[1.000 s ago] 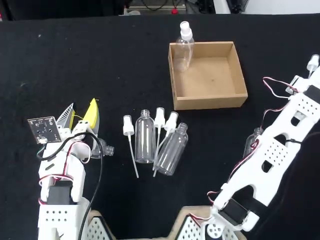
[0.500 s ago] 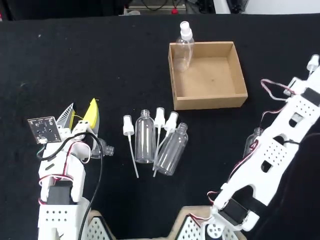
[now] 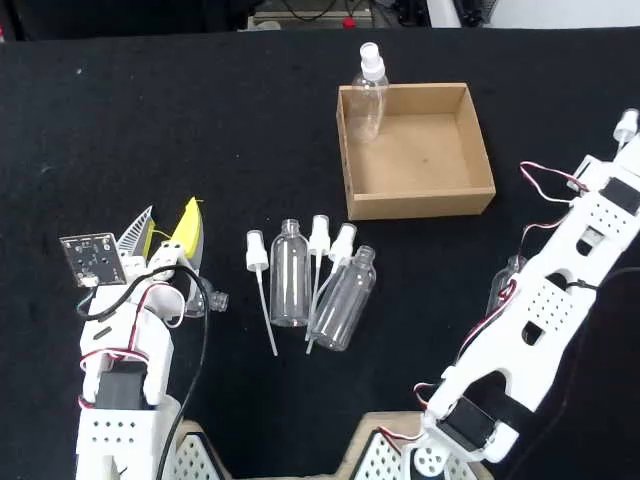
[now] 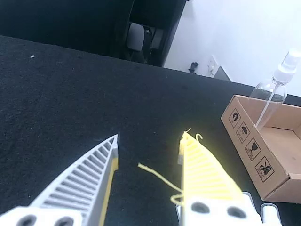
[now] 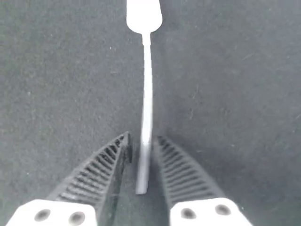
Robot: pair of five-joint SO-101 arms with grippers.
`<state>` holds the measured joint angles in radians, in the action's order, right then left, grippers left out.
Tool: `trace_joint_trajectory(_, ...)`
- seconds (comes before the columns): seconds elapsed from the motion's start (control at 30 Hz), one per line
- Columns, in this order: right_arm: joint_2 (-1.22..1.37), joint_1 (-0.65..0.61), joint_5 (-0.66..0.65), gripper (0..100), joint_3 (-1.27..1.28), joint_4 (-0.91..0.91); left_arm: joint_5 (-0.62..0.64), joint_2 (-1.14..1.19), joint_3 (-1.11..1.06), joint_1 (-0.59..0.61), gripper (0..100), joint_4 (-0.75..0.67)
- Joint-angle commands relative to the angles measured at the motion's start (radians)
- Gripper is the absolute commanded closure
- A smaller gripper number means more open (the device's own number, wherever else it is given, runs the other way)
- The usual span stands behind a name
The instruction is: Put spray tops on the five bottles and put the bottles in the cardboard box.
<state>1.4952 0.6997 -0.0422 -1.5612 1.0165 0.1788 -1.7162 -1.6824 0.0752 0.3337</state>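
My left gripper stands open over bare cloth at the table's left, with nothing between its white and yellow fingers. A capless clear bottle lies right beside that arm. Two more capless bottles lie mid-table among three loose spray tops. A capped bottle stands in the cardboard box, at its far left corner. My right gripper is closing on the tube of a spray top at the right edge.
Another clear bottle lies partly hidden under the right arm. The table is covered in black cloth, with open room at the far left.
The left arm has hardly moved. The right arm has barely moved over the spray top. The bottles, the tops and the box lie as before.
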Motion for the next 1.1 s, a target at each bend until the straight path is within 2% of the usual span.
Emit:
trace_joint_trajectory(0.0,-0.007,-0.008,0.003,98.4,-0.021,-0.031,-0.011,-0.015,-0.022,-0.016,80,-0.012)
trace_joint_trajectory(0.27,-0.008,0.029,0.005,98.8,-0.044,0.006,-0.011,-0.015,-0.022,-0.018,80,-0.014)
trace_joint_trajectory(0.4,-0.015,0.041,0.005,98.8,-0.116,0.117,-0.011,-0.015,-0.022,-0.019,80,-0.015)
trace_joint_trajectory(0.9,-0.228,0.051,0.052,98.8,-0.110,0.566,-0.011,-0.015,-0.022,-0.019,80,-0.018)
trace_joint_trajectory(1.07,-0.278,0.054,0.049,98.8,-0.110,0.594,-0.011,-0.015,-0.022,-0.019,80,-0.015)
